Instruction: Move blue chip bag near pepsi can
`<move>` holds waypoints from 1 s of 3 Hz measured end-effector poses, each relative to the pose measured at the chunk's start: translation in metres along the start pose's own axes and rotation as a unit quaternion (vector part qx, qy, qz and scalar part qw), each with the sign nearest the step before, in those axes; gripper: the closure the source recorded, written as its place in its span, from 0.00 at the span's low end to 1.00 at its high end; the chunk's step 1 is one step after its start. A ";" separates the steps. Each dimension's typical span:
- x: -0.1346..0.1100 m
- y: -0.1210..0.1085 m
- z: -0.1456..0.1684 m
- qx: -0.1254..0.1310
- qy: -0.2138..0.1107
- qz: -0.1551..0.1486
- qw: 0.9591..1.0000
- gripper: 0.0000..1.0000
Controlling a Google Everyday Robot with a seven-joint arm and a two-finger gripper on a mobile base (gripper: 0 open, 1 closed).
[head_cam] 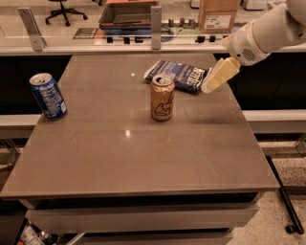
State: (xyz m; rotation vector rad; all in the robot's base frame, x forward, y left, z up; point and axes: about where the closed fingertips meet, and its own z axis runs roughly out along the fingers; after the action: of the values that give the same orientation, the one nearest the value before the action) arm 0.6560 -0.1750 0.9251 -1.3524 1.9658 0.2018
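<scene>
The blue chip bag (pixel 178 74) lies flat at the far middle of the table, dark blue with white lettering. The pepsi can (pixel 48 95) stands upright near the table's left edge. My gripper (pixel 219 76) comes in from the upper right on a white arm and hangs just right of the bag's right end, with its cream-coloured tip close to the bag's edge. It holds nothing that I can see.
An orange-tan can (pixel 162 97) stands upright just in front of the bag, between it and the table's middle. The brown table (pixel 143 158) has a counter with a cardboard box (pixel 218 14) and trays behind it. The right table edge is near my arm.
</scene>
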 end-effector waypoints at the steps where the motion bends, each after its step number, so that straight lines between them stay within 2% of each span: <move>1: 0.016 -0.009 0.030 -0.017 -0.043 0.017 0.999 0.00; 3: 0.035 -0.014 0.087 -0.021 -0.022 0.059 0.998 0.00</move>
State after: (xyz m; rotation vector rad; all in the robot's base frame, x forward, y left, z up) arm 0.7029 -0.1633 0.8441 -1.2490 2.0162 0.3280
